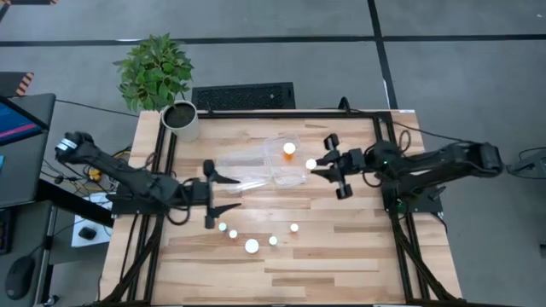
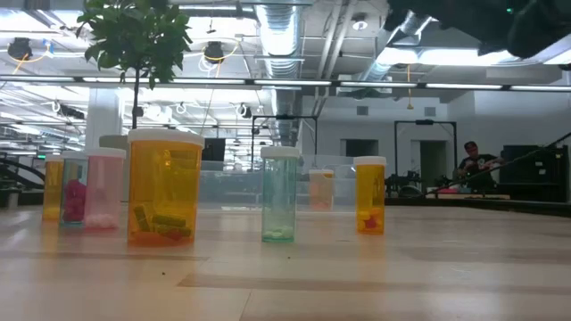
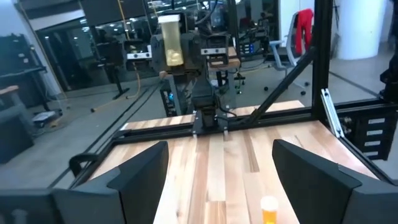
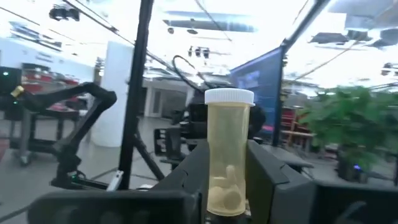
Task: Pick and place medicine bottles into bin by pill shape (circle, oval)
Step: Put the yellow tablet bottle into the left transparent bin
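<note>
Low view: bottles (image 2: 164, 187) stand in a row on the worktop (image 2: 357, 276); pill shapes hard to read, arms mostly cut off. Bin (image 1: 260, 166) nearly invisible, one bottle (image 1: 290, 151) inside. Left tool (image 1: 220, 194) released, fingers spread, level, beside the bin. Right tool (image 1: 321, 164) clenched on a held bottle (image 4: 227, 152), upright, raised at the bin's right edge.

Setting: an open-plan robotics lab. Indicators: exposed ceiling ducts (image 2: 284, 36) and strip lighting overhead; a wooden worktable (image 1: 341, 256) bounded by black aluminium framing (image 3: 323, 74); monitors (image 1: 19, 119) and a keyboard (image 1: 243, 95) beside it; a seated person (image 2: 471, 162) at further workstations behind.
</note>
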### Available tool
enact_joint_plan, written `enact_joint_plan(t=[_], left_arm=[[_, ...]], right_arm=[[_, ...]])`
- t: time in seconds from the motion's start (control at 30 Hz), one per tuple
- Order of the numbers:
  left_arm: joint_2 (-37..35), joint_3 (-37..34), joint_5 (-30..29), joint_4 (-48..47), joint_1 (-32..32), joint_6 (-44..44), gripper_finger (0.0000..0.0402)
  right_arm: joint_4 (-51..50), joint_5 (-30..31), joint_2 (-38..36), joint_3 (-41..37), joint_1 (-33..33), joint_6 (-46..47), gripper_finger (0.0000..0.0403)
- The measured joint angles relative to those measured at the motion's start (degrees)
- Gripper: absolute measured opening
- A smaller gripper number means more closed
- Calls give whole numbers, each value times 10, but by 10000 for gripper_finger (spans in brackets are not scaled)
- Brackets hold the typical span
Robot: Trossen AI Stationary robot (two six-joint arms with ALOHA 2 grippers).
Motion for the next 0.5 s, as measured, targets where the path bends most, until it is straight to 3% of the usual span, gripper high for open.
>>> enact_joint_plan(t=[0.33,0.5], left_arm=[[119,0,144,173,94,-11,283],[158,0,172,225,111,-15,283]], right_arm=[[9,0,140,115,57,-24,87],[5,0,202,166,65,-24,87]])
